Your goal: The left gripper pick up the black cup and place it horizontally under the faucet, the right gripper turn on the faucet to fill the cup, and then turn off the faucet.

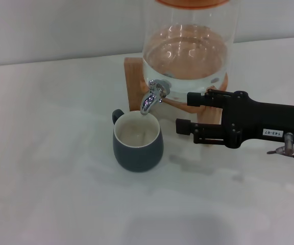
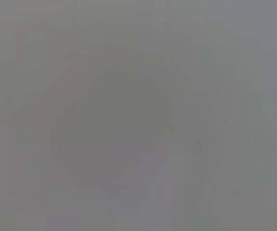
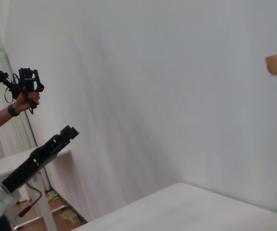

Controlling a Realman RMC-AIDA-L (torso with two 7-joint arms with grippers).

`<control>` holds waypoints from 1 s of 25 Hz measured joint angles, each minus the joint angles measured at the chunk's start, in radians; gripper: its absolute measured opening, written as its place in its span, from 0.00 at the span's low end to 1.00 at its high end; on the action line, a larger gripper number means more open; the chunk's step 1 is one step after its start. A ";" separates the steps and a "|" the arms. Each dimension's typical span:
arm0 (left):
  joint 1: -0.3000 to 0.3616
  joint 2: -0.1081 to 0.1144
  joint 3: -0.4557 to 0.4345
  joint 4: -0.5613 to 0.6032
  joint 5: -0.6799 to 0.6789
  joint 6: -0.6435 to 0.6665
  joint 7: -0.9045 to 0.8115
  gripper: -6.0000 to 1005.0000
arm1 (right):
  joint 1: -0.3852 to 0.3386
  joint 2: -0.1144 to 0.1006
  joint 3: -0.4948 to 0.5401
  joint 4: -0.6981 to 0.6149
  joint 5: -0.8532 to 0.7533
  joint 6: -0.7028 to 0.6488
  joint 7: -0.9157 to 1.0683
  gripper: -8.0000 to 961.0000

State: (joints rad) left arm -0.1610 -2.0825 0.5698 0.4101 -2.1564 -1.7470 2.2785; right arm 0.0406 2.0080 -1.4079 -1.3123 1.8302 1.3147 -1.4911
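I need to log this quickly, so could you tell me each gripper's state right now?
Left gripper: away from the table, holding nothing; open or shut cannot be told.
Right gripper: open, empty, beside the faucet.

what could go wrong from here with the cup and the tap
The right gripper, open, is beside the faucet and close to the wooden stand; a misaimed reach could bump it. The dark grey cup sits slightly off the spout, so water might splash its rim.
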 joint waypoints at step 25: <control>-0.001 0.002 -0.014 -0.067 -0.037 0.017 0.022 0.76 | 0.013 0.001 -0.089 -0.003 0.025 0.013 -0.003 0.82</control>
State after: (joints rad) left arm -0.1621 -2.0800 0.5553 0.3435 -2.1936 -1.7299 2.3009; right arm 0.0540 2.0093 -1.4971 -1.3156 1.8554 1.3281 -1.4940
